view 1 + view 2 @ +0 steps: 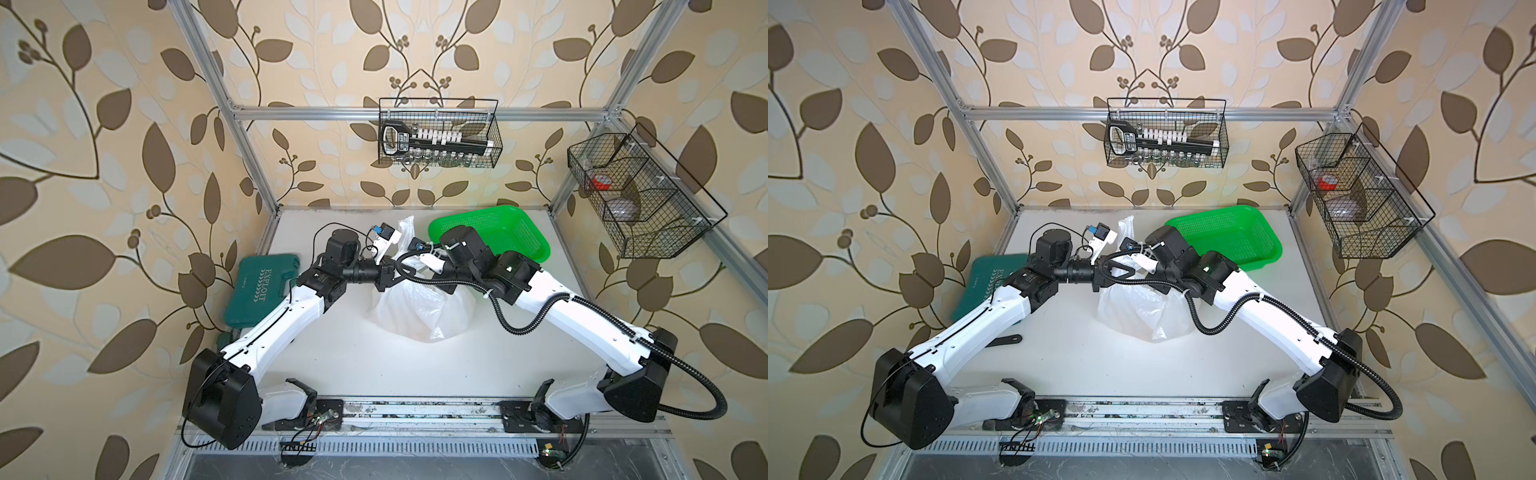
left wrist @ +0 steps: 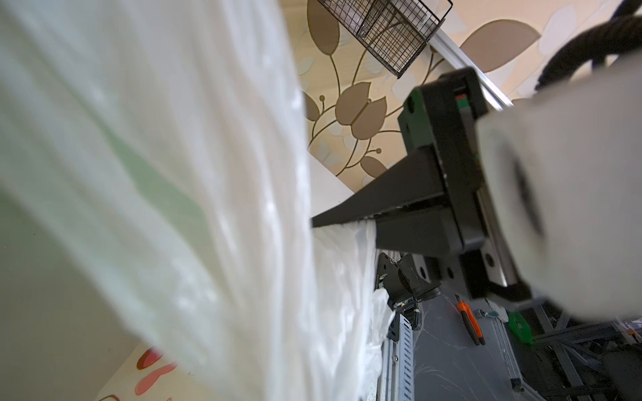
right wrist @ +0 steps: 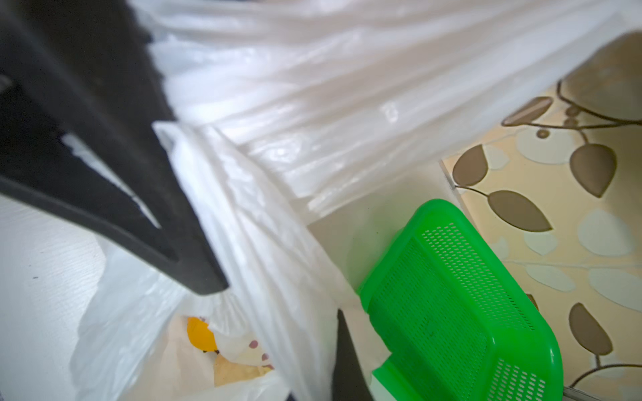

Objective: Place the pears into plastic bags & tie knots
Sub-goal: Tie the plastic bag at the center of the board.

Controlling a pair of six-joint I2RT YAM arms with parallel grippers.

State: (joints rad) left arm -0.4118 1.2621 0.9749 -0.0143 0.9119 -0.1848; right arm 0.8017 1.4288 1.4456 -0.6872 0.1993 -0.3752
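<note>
- A white tabletop (image 1: 374,374) fills the lower middle of both top views. It is boxed in by an aluminium frame (image 1: 311,112) and beige wallpaper (image 1: 104,166) printed with brown leaves.
- Left to right on the tabletop: a teal tool case (image 1: 262,291) at centre left, the plastic bag (image 1: 419,309) at centre, and a green perforated basket (image 1: 505,232) right of centre.
- A rear wire basket (image 1: 440,133) hangs at upper centre, and a side wire basket (image 1: 640,195) hangs near the right edge.
- The plastic bag's body slumps on the tabletop, with its gathered top drawn up-frame between the two wrists. Its long axis runs from lower centre to upper centre, and one handle loop (image 1: 405,230) pokes toward the rear wall.
- Left gripper (image 1: 1128,272): the jaws are together at the bag's neck. Whether they pinch any film cannot be told.
- Right gripper (image 2: 318,222): the jaws are closed on a strip of the bag's film, in the middle of the left wrist view.
- An orange-yellow pear (image 3: 199,333) lies inside the bag, at the lower left of the right wrist view.
- The case lid reads "EXPLOIT", turned sideways. The red-pink print (image 2: 153,361) on the bag is too blurred to read.
</note>
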